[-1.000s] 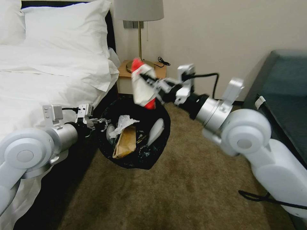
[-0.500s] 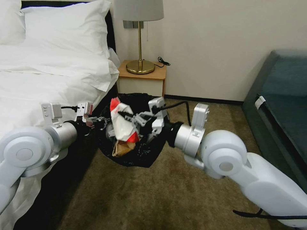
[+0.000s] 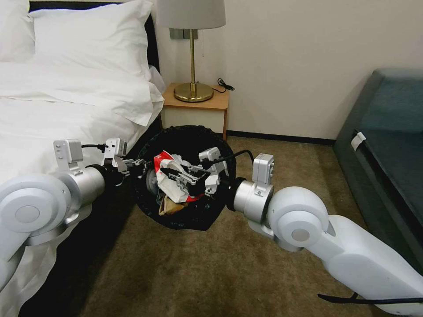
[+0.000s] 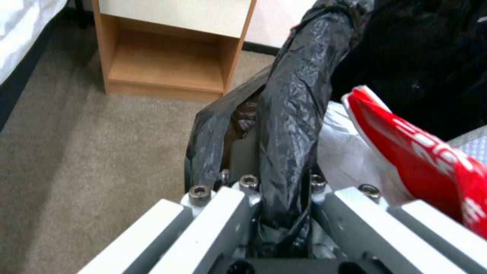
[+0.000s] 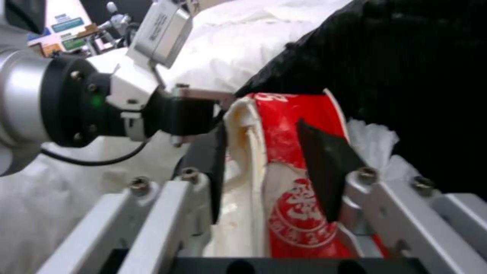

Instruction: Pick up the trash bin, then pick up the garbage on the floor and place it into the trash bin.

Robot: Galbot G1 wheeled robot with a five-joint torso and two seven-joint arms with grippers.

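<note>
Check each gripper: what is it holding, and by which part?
Left gripper is shut on the trash bin, pinching its bag-lined rim. Right gripper is opening around the red and white packet, across its middle, over the bin.

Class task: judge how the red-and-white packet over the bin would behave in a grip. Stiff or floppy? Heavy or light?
Probably floppy: the red-and-white packet creases and folds between the right gripper fingers. Likely light, since it looks thin, flattened and empty. It should drop limply into the trash bin.

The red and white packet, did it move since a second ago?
Yes. The right gripper carried the red and white packet down from in front of the lamp into the trash bin.
</note>
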